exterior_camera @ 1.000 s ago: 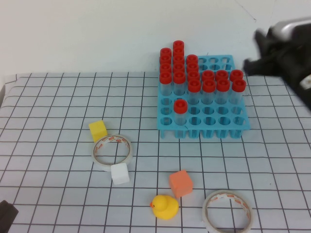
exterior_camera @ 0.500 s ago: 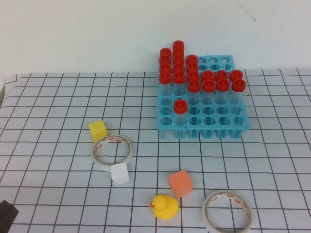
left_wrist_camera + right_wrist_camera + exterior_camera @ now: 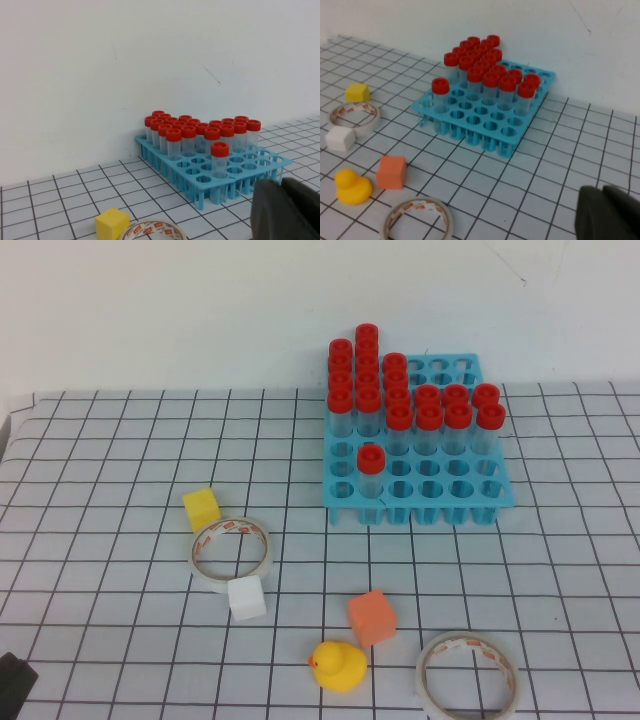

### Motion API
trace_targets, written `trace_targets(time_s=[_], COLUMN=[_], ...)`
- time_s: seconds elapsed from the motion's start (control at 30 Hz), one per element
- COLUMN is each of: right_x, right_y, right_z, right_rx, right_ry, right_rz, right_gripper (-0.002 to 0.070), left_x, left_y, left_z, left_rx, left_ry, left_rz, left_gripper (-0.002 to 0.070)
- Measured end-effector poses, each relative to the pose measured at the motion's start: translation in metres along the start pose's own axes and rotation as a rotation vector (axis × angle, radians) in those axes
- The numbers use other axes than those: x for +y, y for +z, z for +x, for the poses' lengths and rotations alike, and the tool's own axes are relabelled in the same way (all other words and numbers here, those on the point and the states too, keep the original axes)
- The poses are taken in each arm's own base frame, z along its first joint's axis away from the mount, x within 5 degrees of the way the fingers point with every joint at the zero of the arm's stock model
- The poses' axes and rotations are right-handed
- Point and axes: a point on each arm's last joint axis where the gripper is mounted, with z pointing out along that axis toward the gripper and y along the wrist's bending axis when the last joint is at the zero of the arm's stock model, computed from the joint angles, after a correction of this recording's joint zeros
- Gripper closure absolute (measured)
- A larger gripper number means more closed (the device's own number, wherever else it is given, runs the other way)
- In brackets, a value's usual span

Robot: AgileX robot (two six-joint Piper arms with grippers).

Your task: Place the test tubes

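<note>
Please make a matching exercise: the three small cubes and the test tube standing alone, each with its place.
Things: 1 yellow cube; 2 white cube; 3 orange cube; 4 lone test tube.
Places: A next to the rubber duck; B in the blue rack; C at the left tape ring's near edge; D at that ring's far edge.
Pairs: 1-D, 2-C, 3-A, 4-B.
Both grippers are shut: left gripper low at the table's near left, right gripper low, right of the rack.

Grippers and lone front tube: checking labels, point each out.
left gripper (image 3: 281, 190): left wrist view, shut fingertip seam, clear of rack (image 3: 172, 170).
right gripper (image 3: 603, 195): right wrist view, shut fingertip seam, clear of rack.
lone front tube (image 3: 371, 456): high view, cap.
</note>
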Motion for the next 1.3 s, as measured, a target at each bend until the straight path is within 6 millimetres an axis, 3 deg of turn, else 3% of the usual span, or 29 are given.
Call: trace_targets(time_s=[0.13, 0.4, 0.57, 0.63, 0.93, 1.3], right_x=[0.001, 0.005, 0.007, 0.003, -0.016, -0.010], right_y=[0.000, 0.021, 0.042, 0.049, 0.050, 0.054], right_z=[0.019, 0.068, 0.105, 0.122, 0.142, 0.145], right_rx=[-0.070, -0.197, -0.124, -0.066, -0.010, -0.010], right_ry=[-0.007, -0.010, 0.023, 0.075, 0.172, 0.145], right_rz=[0.010, 0.016, 0.034, 0.130, 0.510, 0.395], right_gripper=[0.0678, 0.0678, 0.0678, 0.0678, 0.0678, 0.0678], left_x=[0.000, 0.000, 0.000, 0.000, 0.000, 0.000], left_y=[0.000, 0.000, 0.000, 0.000, 0.000, 0.000], left_z=[0.000, 0.000, 0.000, 0.000, 0.000, 0.000], left_rx=[0.000, 0.000, 0.000, 0.000, 0.000, 0.000], left_ry=[0.000, 0.000, 0.000, 0.000, 0.000, 0.000], left_rz=[0.000, 0.000, 0.000, 0.000, 0.000, 0.000], left_gripper=[0.0676, 0.0677, 0.0676, 0.0676, 0.0676, 0.0676])
